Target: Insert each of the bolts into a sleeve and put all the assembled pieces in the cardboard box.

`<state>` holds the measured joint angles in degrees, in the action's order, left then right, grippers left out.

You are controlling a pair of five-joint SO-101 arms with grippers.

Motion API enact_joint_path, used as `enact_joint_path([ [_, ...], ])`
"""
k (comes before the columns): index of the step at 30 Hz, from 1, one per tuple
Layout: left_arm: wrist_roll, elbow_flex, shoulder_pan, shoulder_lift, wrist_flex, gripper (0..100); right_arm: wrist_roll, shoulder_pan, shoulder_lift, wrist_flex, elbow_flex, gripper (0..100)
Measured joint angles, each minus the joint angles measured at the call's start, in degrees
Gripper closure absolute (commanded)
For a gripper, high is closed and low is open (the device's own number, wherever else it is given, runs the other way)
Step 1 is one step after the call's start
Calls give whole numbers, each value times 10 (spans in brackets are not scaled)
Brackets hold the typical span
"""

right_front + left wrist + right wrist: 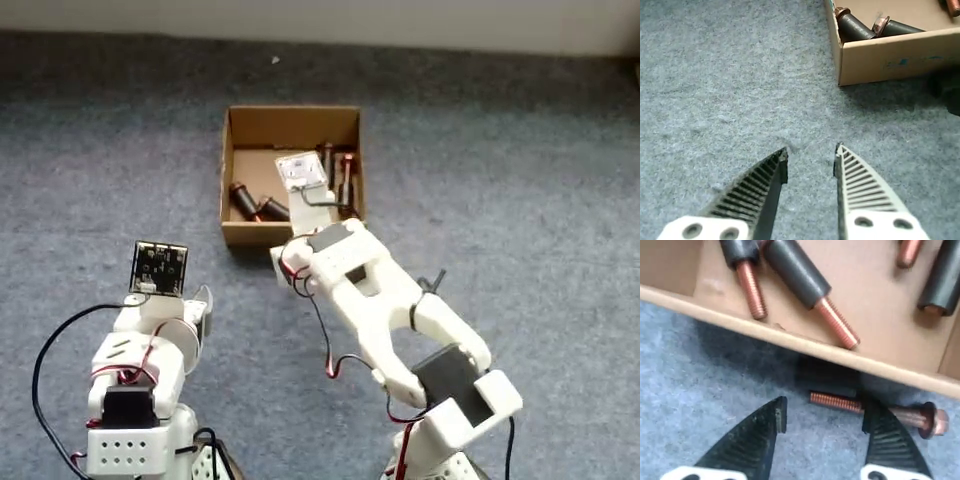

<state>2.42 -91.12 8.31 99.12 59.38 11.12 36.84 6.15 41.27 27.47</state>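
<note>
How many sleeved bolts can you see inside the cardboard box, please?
4 sleeved bolts: two by the cardboard box's left wall, two along its right wall; the right arm above may hide more.

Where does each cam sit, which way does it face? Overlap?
High view: fixed above, looking down at carpet; shows left arm, right arm, cardboard box.
Left wrist view: on left arm, facing carpet; open left gripper, box corner.
Right wrist view: on right arm, facing the box's near wall; open right gripper, loose bolt on carpet.
Shared: all see box and assembled pieces.
</note>
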Motion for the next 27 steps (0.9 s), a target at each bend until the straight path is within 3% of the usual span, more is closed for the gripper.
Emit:
enact_joint_path([
  [10,0,0,0,0,0,825,0,-1,31,-43,1,776],
  [16,0,0,0,0,0,825,0,-1,31,-43,1,949],
  [18,0,0,0,0,0,825,0,-1,23,-43,4,961],
  [27,0,-1,0,0,0,825,0,1,-156,20,72,963],
])
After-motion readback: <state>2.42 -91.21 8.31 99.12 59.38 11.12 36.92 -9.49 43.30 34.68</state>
